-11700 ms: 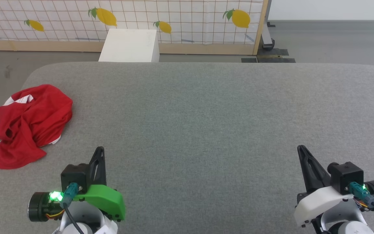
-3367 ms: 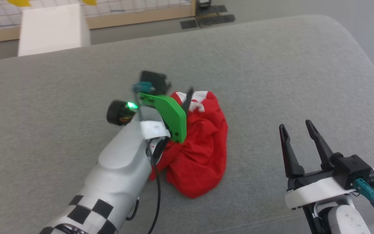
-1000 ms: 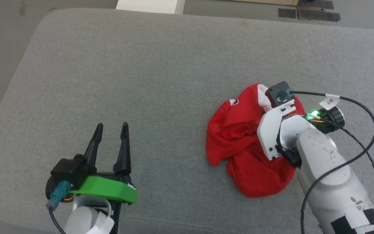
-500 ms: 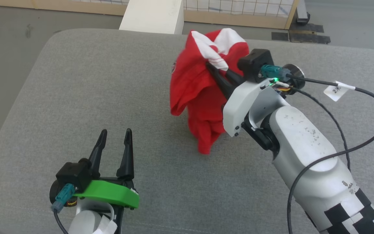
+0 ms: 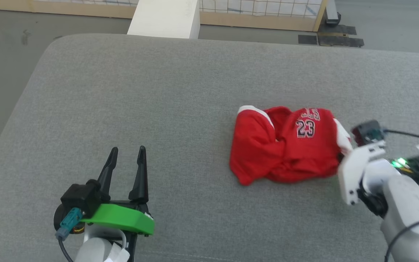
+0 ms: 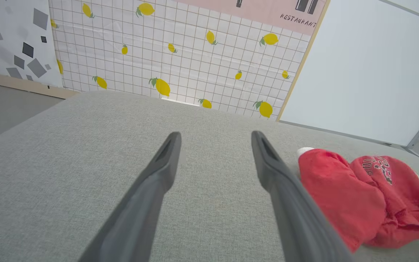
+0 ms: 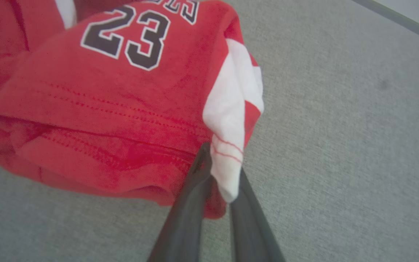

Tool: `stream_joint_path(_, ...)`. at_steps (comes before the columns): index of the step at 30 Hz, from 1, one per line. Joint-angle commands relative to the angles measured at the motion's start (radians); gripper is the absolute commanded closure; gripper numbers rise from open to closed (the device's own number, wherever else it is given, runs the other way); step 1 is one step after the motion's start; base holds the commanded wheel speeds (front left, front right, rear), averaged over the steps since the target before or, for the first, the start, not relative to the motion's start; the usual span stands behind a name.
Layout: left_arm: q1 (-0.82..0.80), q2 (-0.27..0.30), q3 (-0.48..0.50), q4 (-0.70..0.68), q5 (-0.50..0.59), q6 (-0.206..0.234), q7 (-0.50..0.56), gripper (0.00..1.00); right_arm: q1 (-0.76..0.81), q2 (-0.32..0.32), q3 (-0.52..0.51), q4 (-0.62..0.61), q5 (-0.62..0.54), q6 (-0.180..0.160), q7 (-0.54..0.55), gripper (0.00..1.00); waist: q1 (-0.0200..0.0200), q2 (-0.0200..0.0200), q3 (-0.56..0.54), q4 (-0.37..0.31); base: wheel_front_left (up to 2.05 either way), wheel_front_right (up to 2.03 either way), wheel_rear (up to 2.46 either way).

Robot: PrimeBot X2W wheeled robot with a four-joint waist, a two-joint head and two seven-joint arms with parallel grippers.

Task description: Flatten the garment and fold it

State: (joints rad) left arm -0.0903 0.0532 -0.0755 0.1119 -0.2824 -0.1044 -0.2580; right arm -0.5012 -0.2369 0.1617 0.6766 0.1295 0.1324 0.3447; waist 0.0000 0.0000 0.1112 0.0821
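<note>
The garment [image 5: 286,149] is a crumpled pair of red shorts with white side panels and a "23" facing up. It lies on the grey padded surface [image 5: 158,91], right of centre. My right gripper [image 5: 341,155] sits at its right edge. In the right wrist view that gripper [image 7: 218,171] is starting to open on a white-and-red corner of the garment [image 7: 104,91], with fabric between the two narrow fingers. Near the front left, my left gripper [image 5: 128,151] stands open and holds nothing. The left wrist view has that gripper [image 6: 215,136] pointing past the garment [image 6: 358,193], which lies to its right.
A white box [image 5: 164,18] stands on the floor just behind the surface's far edge. Behind it is a wood-framed panel of lemon-print tiles [image 6: 180,62]. The surface's rounded left corner [image 5: 49,43] drops to grey floor.
Half a second ago my right gripper held the garment up in the air. Now it has come down and to the right, and the garment lies spread on the surface. The left gripper stayed put.
</note>
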Motion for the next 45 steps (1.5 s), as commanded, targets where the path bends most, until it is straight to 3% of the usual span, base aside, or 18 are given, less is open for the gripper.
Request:
stream_joint_path(1,0.003,-0.003,0.003,-0.004,0.0,0.002,-0.004,0.0,0.036,0.004,-0.058,-0.018,-0.035,-0.002,0.007,0.0,0.0,0.0,0.0,-0.008,0.0,0.0,0.0)
stream_joint_path(6,0.008,-0.003,0.003,0.0,0.0,0.002,-0.004,0.0,0.169,0.061,-0.258,-0.158,-0.142,-0.002,0.017,0.0,0.0,0.0,-0.012,-0.029,0.0,0.0,0.0)
stream_joint_path(10,0.009,-0.003,0.001,0.004,0.0,0.002,-0.004,0.0,0.271,0.136,-0.337,-0.345,-0.167,-0.002,-0.041,0.0,0.0,0.0,-0.027,-0.037,0.0,0.0,0.0)
stream_joint_path(13,0.009,-0.003,-0.001,0.005,-0.001,0.001,-0.004,0.0,0.343,0.164,-0.304,-0.471,-0.155,-0.002,-0.101,0.0,0.0,0.0,-0.032,-0.038,0.0,0.0,0.0)
stream_joint_path(18,0.006,-0.003,-0.001,0.0,-0.001,0.001,-0.004,0.0,0.417,0.179,-0.15,-0.589,-0.113,-0.002,-0.144,0.0,0.0,0.0,-0.025,-0.043,0.0,0.0,0.0)
stream_joint_path(22,-0.005,-0.003,-0.004,-0.003,-0.001,0.0,-0.004,0.0,0.388,0.181,-0.02,-0.568,-0.12,-0.002,-0.119,0.0,0.0,0.0,-0.008,-0.039,0.0,0.0,0.0)
stream_joint_path(28,-0.028,-0.003,-0.02,-0.003,-0.009,-0.002,-0.004,0.0,0.274,0.183,0.096,-0.466,-0.145,-0.002,-0.082,0.0,0.0,0.0,0.028,-0.006,0.0,0.0,0.0)
stream_joint_path(37,-0.041,-0.003,-0.035,-0.001,-0.024,0.003,-0.004,0.0,0.149,0.186,0.134,-0.3,-0.213,-0.002,-0.037,0.0,0.0,0.0,0.063,0.052,0.0,0.0,0.0)
stream_joint_path(40,-0.042,-0.003,-0.036,-0.002,-0.027,0.005,-0.004,0.0,0.12,0.186,0.12,-0.269,-0.226,-0.002,-0.052,0.74,0.0,0.0,0.065,0.062,0.0,0.0,0.0)
stream_joint_path(41,-0.041,-0.003,-0.036,-0.001,-0.027,0.005,-0.004,0.0,0.113,0.186,0.118,-0.263,-0.226,-0.002,-0.057,0.91,0.0,0.0,0.064,0.064,0.0,0.0,0.0)
stream_joint_path(42,-0.041,-0.003,-0.037,0.0,-0.028,0.006,-0.004,0.0,0.105,0.186,0.116,-0.256,-0.223,-0.002,-0.063,1.0,0.0,0.0,0.063,0.066,0.0,0.0,0.0)
stream_joint_path(45,-0.039,-0.003,-0.04,0.005,-0.028,0.006,-0.004,0.0,0.087,0.186,0.114,-0.241,-0.212,-0.002,-0.081,1.0,0.0,0.0,0.054,0.07,0.0,0.0,0.0)
